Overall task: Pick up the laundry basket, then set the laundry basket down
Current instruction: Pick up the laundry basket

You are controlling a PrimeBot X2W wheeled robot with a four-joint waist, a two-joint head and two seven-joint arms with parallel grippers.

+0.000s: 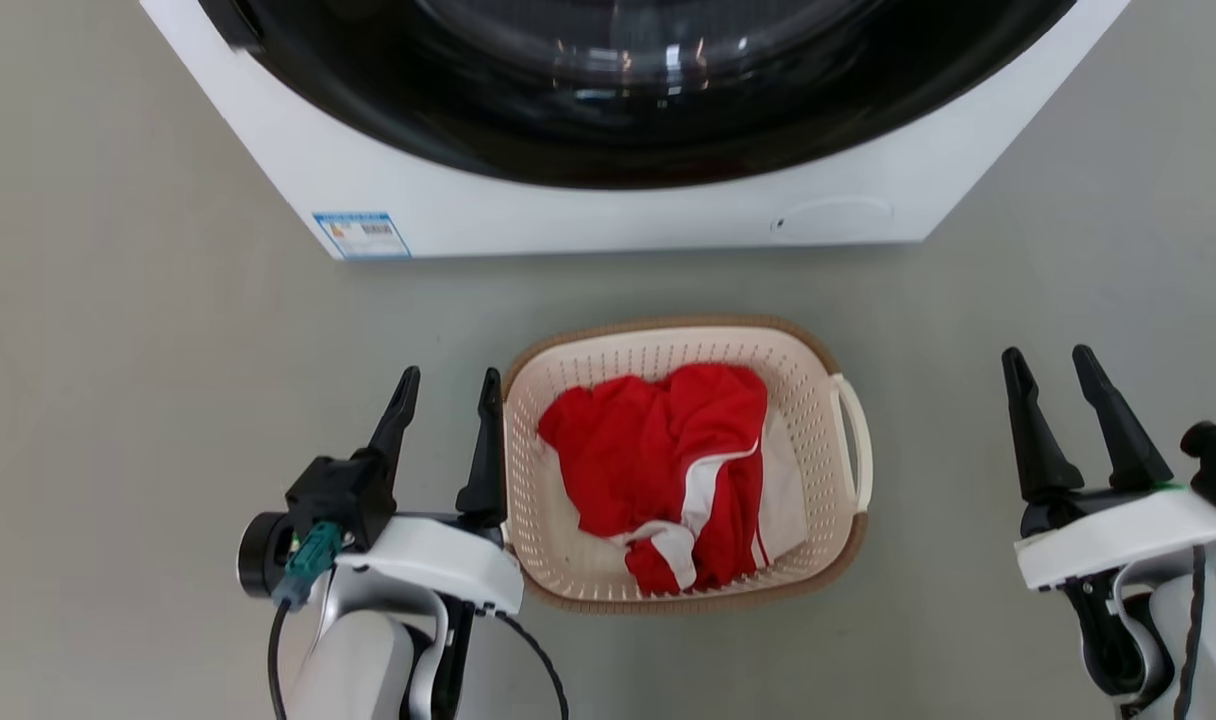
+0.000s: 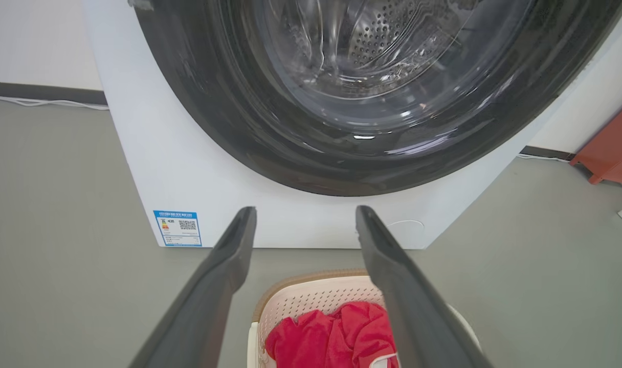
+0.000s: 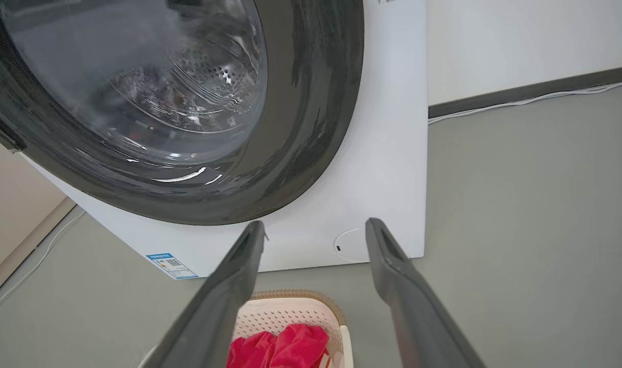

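Both spread, empty — left hand just beside the laundry basket, right hand well apart. Lift lopsided and it could tip — spilling the red clothes.

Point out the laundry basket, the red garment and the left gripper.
laundry basket (image 1: 658, 360), head view, far inner wall.
red garment (image 1: 638, 450), head view, its red cloth.
left gripper (image 1: 450, 378), head view, midway between fingertips.

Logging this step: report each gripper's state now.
Left gripper: jaws open, holding nothing, beside the laundry basket.
Right gripper: jaws open, holding nothing, apart from the basket.
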